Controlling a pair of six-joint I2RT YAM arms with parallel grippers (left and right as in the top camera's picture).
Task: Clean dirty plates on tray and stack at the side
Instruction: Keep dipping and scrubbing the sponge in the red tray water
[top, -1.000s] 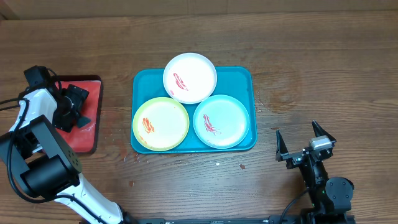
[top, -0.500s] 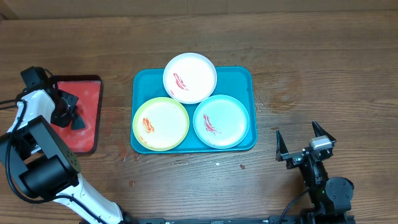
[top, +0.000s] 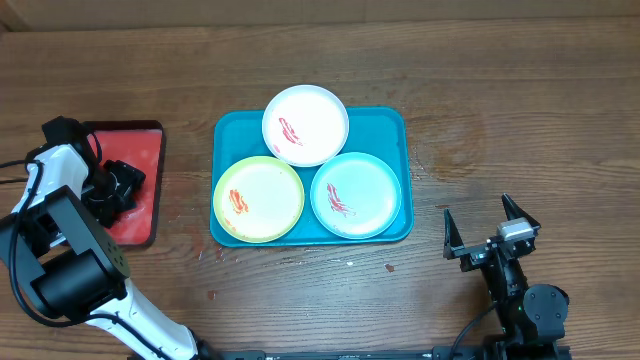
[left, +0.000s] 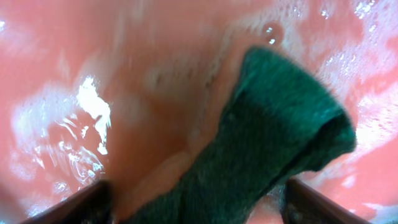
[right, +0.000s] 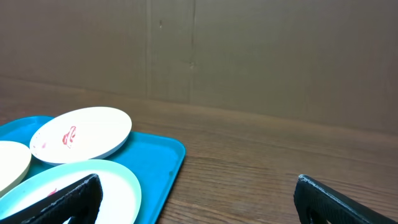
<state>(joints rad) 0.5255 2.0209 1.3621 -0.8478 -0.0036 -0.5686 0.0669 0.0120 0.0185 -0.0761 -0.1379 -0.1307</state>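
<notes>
Left pincer, sponge apparently in red tray

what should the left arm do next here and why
Probably close the left hand on the green scouring pad: the pad lies between its parted fingers in the sudsy red tray, and the white plate, yellow-green plate and light blue plate show red smears.

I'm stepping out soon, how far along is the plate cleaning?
Done: nothing; the white plate, yellow-green plate and light blue plate sit smeared on the teal tray, no stack beside it. In hand: the left gripper is at the green sponge in the sudsy red tray, grip unclear. Left: wiping and stacking all three; the right gripper sits open.
</notes>
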